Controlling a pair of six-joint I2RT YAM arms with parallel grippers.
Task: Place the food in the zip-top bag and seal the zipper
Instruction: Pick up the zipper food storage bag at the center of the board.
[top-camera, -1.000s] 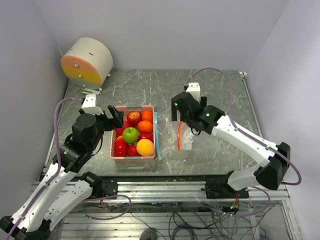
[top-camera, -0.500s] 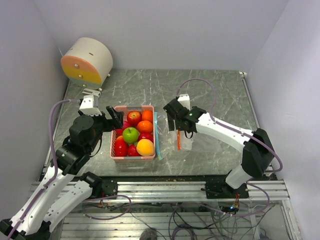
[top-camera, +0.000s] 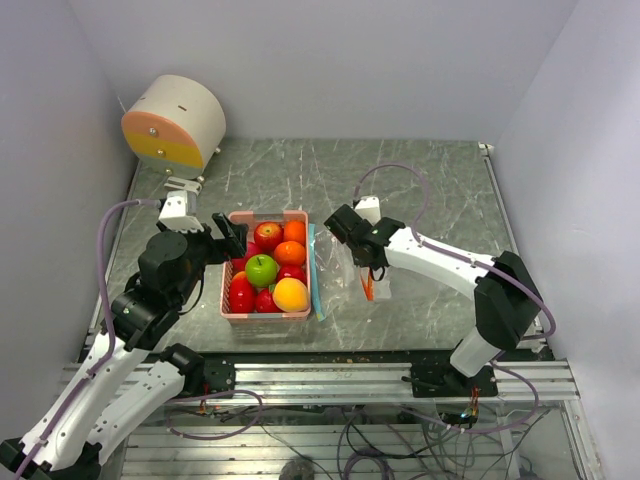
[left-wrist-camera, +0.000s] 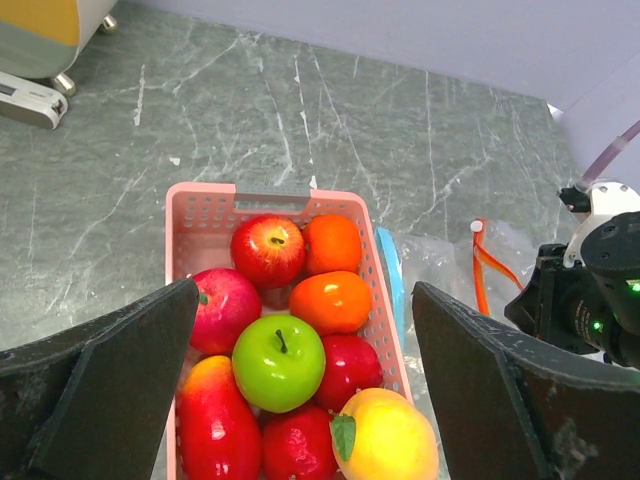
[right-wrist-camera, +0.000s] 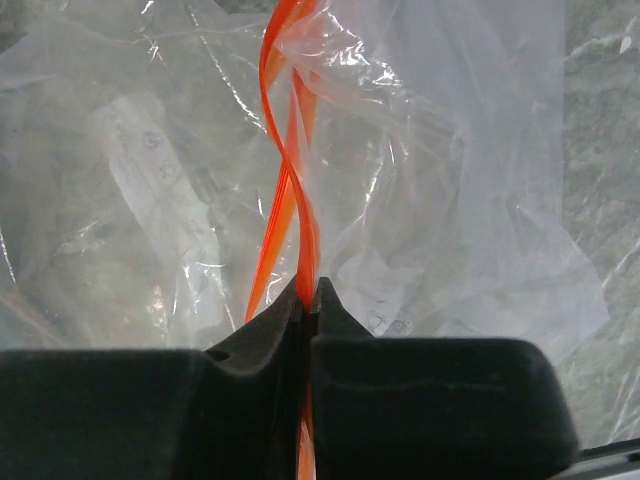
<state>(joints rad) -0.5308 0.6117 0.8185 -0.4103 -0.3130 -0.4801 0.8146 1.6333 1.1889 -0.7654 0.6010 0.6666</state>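
Pink basket (left-wrist-camera: 205, 189) full of fruit (left-wrist-camera: 279, 362): red apples, 1 green, oranges, 1 yellow-orange. Clear bag (right-wrist-camera: 470, 220) crumpled just R of basket, teal zipper (left-wrist-camera: 391, 280) along basket wall. Bag's orange strip (right-wrist-camera: 285, 190) twisted, pinched by right gripper (right-wrist-camera: 308, 300).

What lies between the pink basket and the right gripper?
The teal-blue strip lies along the pink basket's right wall. From there the clear bag's crinkled plastic runs up to the right gripper, shut on an orange strip. The top view shows it.
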